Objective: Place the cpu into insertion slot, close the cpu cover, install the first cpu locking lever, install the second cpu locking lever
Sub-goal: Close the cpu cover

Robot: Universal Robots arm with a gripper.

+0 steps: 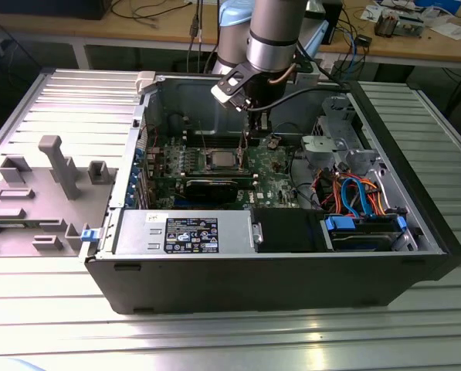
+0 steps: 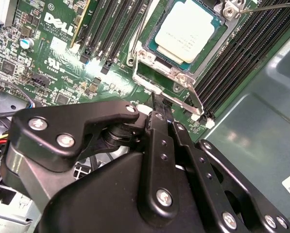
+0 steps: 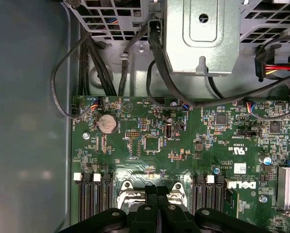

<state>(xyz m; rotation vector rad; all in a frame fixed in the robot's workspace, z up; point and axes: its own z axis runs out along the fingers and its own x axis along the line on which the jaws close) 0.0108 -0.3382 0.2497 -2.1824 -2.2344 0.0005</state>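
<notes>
The tool (image 2: 157,99) was held with its fingers pressed together, just short of the cpu (image 2: 183,30) seated in the insertion slot (image 2: 144,57).

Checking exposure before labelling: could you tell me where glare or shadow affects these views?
Second wrist view: the cpu catches bright light, its top pale; the gripper looms dark in front. First wrist view: soft reflection on the case wall. Exterior view: even room light, motherboard shaded inside the case.
</notes>
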